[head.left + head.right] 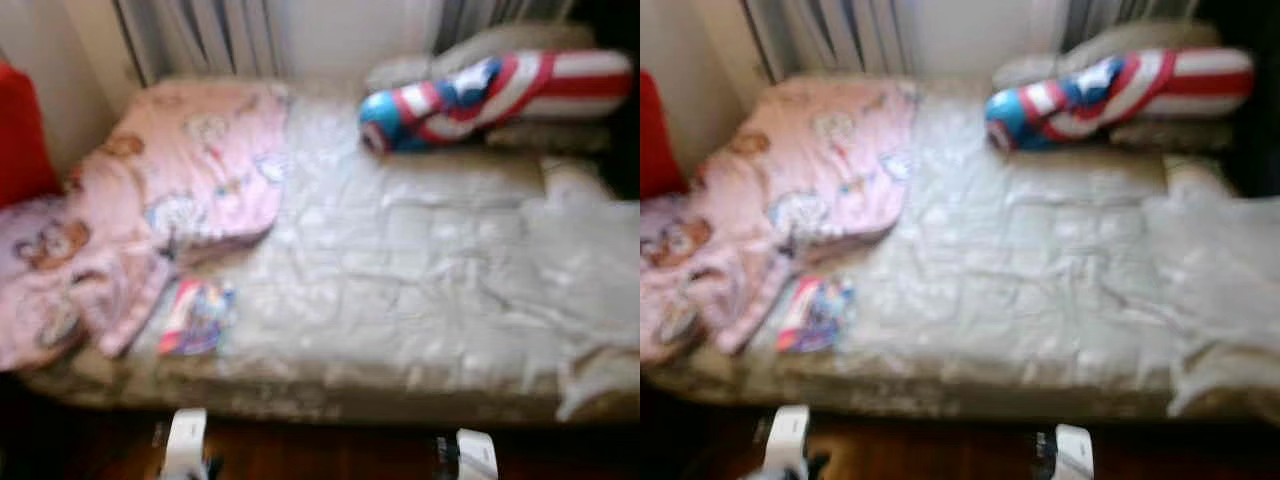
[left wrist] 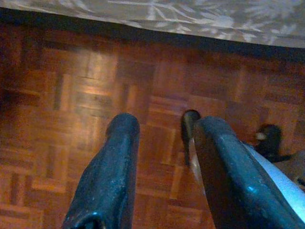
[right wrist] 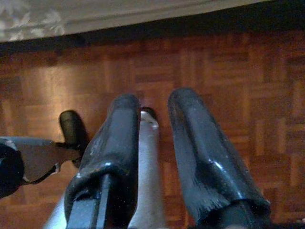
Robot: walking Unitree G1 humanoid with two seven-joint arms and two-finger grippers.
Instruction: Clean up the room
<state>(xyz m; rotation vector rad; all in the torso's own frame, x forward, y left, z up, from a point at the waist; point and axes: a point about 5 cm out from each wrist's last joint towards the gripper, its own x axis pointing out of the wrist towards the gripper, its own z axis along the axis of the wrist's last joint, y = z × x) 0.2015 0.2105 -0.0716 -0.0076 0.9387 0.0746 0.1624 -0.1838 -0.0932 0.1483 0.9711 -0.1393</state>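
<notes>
A bed with a pale grey quilt (image 1: 400, 270) lies before me. A crumpled pink cartoon blanket (image 1: 170, 190) covers its left end. A small colourful book or packet (image 1: 197, 317) lies on the quilt near the front edge, just below the blanket. A long red, white and blue cushion (image 1: 480, 95) rests at the back right. Both arms hang low in front of the bed. My left gripper (image 2: 164, 126) and my right gripper (image 3: 155, 100) are both open over the parquet floor (image 2: 71, 86), holding nothing.
A red object (image 1: 20, 135) stands at the far left beside the bed. Curtains (image 1: 200, 35) hang behind the bed. A rumpled light sheet (image 1: 585, 260) lies over the bed's right end. Dark wooden floor runs along the bed's front edge (image 3: 143, 28).
</notes>
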